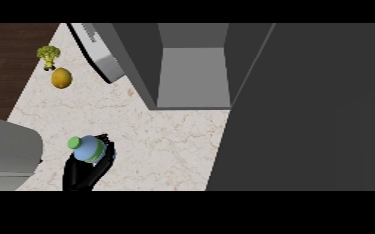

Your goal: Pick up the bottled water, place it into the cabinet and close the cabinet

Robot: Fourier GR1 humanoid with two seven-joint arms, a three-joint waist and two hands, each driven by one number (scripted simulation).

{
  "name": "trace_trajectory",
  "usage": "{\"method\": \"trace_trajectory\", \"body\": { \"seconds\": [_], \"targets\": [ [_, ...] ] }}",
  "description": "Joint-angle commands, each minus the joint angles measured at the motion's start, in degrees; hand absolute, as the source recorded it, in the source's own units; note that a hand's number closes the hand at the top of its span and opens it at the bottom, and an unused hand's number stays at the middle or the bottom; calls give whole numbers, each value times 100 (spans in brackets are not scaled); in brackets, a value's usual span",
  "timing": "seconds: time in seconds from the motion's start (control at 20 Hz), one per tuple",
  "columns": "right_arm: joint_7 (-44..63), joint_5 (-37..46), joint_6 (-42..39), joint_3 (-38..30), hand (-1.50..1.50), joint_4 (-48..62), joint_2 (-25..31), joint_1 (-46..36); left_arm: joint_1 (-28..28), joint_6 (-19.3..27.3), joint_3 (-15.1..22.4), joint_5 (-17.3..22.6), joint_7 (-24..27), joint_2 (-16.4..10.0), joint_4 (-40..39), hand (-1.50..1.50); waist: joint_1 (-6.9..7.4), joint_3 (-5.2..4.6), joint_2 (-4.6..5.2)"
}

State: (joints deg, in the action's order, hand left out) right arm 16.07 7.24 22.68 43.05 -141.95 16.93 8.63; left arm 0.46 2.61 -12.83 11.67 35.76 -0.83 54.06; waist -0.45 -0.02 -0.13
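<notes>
The bottled water [89,148], pale blue with a green cap, stands low at the left of the marble counter [168,144]. My right hand [86,171] comes in from the lower edge and curls round the bottle from below, hiding its lower part. The grey cabinet [194,74] stands open at the top centre, and I see nothing on its shelf. Its wide dark door [293,109] is swung out and fills the right side of the view. At the left edge only a grey rounded object shows, with no left hand visible.
A broccoli [47,54] and a yellow-orange round fruit [61,78] lie at the counter's far left. A white-edged grey panel [99,49] slants beside the cabinet's left wall. Dark wood floor [18,54] borders the counter at the upper left.
</notes>
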Motion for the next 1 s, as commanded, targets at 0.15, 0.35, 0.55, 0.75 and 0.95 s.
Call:
{"method": "trace_trajectory", "body": {
  "seconds": [0.15,0.35,0.55,0.75,0.95],
  "targets": [
    [329,271,-122,-237,-150,-991,421,245,-448,-40,118,327,215,78,-476,150,-26,-3,3],
    [611,531,-42,-95,-150,-572,61,-139,-535,-160,-28,339,395,78,-508,150,8,-3,7],
    [182,-225,-340,-741,-150,-220,237,-291,-204,-767,408,386,388,80,-64,150,43,4,9],
    [101,-159,-260,-613,-150,-384,291,-161,-507,-1358,590,369,553,-4,-219,150,14,3,7],
    [828,605,75,7,-150,-404,-193,-623,-616,-1130,767,203,864,80,-189,150,20,-5,3]
  ]
}}
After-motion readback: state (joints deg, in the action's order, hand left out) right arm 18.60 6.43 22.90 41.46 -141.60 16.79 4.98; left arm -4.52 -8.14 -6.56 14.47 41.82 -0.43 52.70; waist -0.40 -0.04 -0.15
